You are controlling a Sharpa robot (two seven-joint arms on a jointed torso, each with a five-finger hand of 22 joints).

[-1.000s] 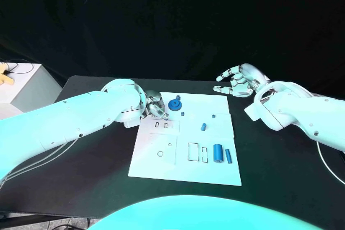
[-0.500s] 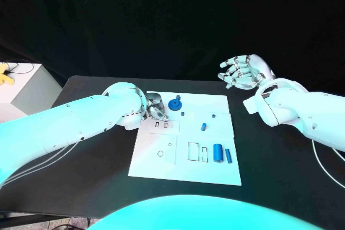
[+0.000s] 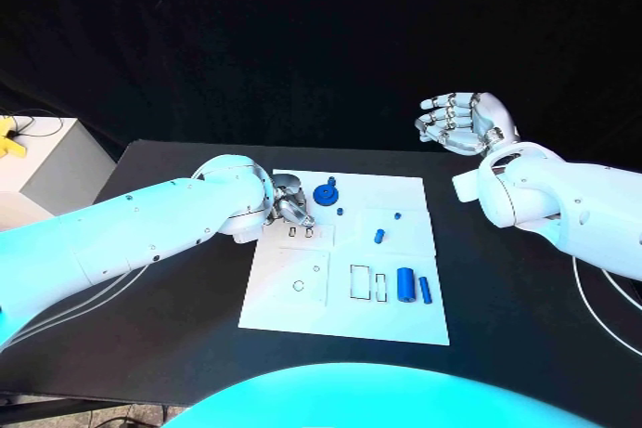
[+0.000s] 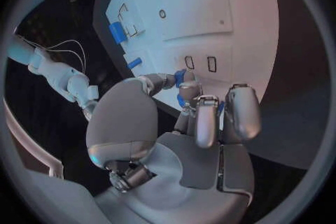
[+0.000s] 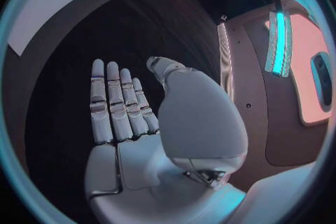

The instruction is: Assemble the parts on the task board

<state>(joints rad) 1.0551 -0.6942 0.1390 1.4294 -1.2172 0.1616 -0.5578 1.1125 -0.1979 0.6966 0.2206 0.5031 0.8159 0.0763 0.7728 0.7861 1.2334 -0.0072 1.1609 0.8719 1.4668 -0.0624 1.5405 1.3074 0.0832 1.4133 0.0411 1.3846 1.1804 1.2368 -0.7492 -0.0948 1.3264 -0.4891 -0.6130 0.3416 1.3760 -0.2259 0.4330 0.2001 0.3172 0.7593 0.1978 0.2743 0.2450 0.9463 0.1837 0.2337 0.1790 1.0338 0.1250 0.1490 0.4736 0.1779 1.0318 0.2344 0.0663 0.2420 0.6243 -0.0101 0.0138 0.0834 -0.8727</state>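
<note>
Between the fingertips [image 4: 183,79] of the silver left hand [image 3: 290,208] a small blue plastic piece [image 4: 180,77] is seen pinched, with a second patch of blue lower between the fingers; whether that is the same piece cannot be told. The hand is held low over the white rectangular task board [image 3: 351,298], by its far left corner, just above two small rectangular slots [image 4: 199,63]. The step in hand is judged to be the seating of this piece in one of those slots; the next move would call for the piece to be squared to the opening and pressed straight down.

Just beside the fingers, a round dark-blue gear-like part [image 3: 326,197] stands on the board. Further out, a short blue peg [image 3: 380,234] lies mid-board, and a thick blue cylinder [image 3: 405,281] and a thinner blue bar [image 3: 426,290] lie side by side near the right edge.

The silver right hand [image 3: 459,122] is held raised, well apart from the board, fingers straight and close together, with nothing in it.
</note>
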